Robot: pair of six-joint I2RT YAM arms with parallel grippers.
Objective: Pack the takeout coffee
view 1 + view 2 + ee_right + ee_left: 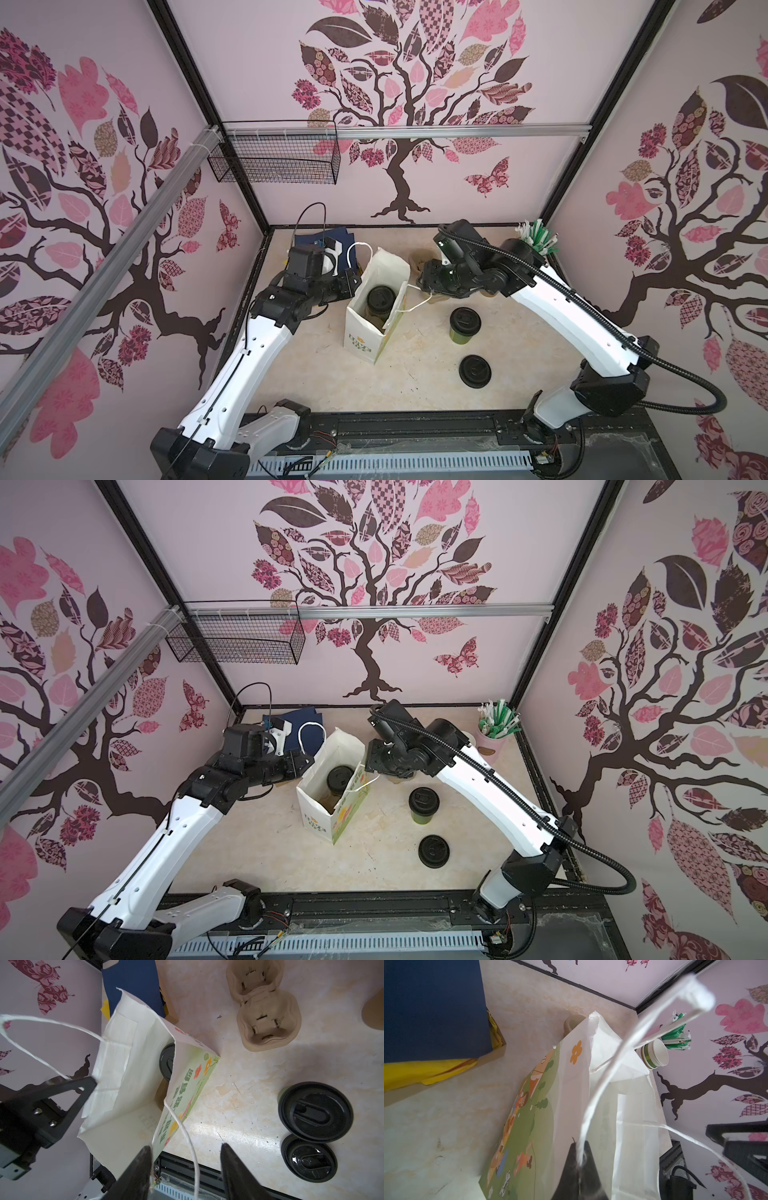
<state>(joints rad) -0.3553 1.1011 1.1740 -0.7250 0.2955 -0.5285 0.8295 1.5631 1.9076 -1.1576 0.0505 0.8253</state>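
Paper bag (pixel 365 345) (pixel 319 818) (pixel 124 1064) is seen standing open-mouthed on the worktop (pixel 324 374), roughly mid-way between the two arms. One takeout coffee cup (pixel 380 300) (pixel 341 777) is found inside the bag, upright, its black sip lid visible through the mouth; in the right wrist view only an edge of that lid (pixel 166 1061) is exposed past the bag wall. The second takeout coffee cup (pixel 464 323) (pixel 424 803) (pixel 315 1111) is noted upright on the worktop to the right of the bag, apart from it. A loose black lid (pixel 475 371) (pixel 435 851) (pixel 309 1160) is recorded lying flat just beside that cup, on the near side. Left gripper (pixel 353 282) (pixel 305 762) (pixel 580 1153) is observed clenched on the bag's left rim, at the root of one white handle cord (pixel 602 1076). Right gripper (pixel 423 286) (pixel 370 766) (pixel 185 1145) is held at the bag's right side with its jaws apart; the other handle cord (pixel 188 1136) is seen passing between the fingers (pixel 143 1167) without being pinched. A pulp two-cup carrier (pixel 268 1012) lies empty behind the right gripper. A pink cup of wrapped straws (pixel 494 735) and a nested stack of lidless cups (pixel 654 1055) are noted at the far right corner. A navy sheet (pixel 328 245) (pixel 436 1007) is recorded at the far left.
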